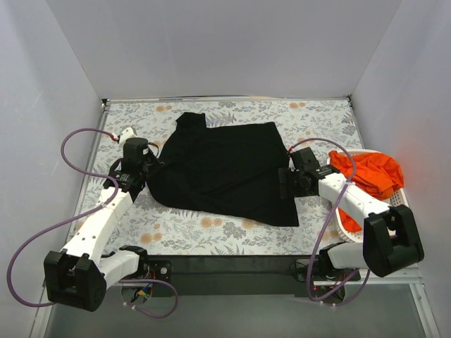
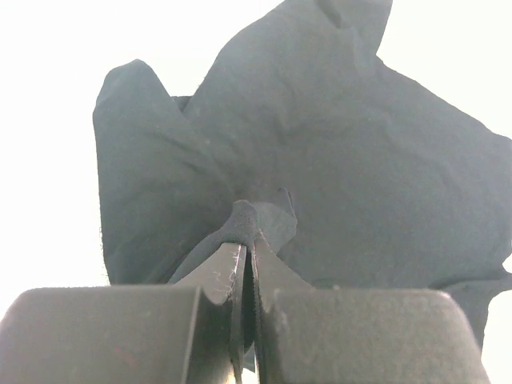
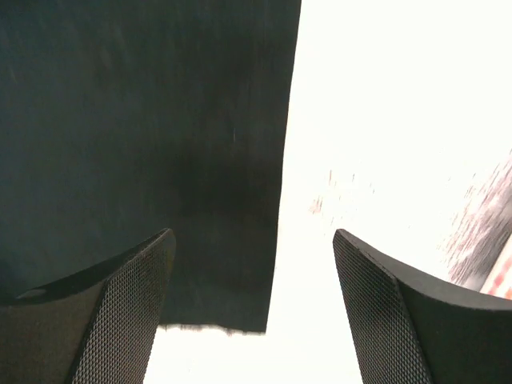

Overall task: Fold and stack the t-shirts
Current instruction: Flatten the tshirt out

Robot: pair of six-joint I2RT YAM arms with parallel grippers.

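Even overhead light; both wrist views blown out white

The top view looks down from above and behind onto the tabletop (image 1: pixel 211 229). Each wrist view sits close behind its jaws: the black t-shirt (image 2: pixel 360 160), common to all three, fills the frame ahead of the left jaws; its edge runs between the right jaws.

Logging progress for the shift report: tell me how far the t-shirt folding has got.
Done: the black t-shirt lies roughly spread on the table, unfolded; no stack shows. In hand: the left gripper is shut on a pinch of its left edge; the right gripper is open, straddling its right edge. Left: every fold, plus the orange t-shirt crumpled in the basket.
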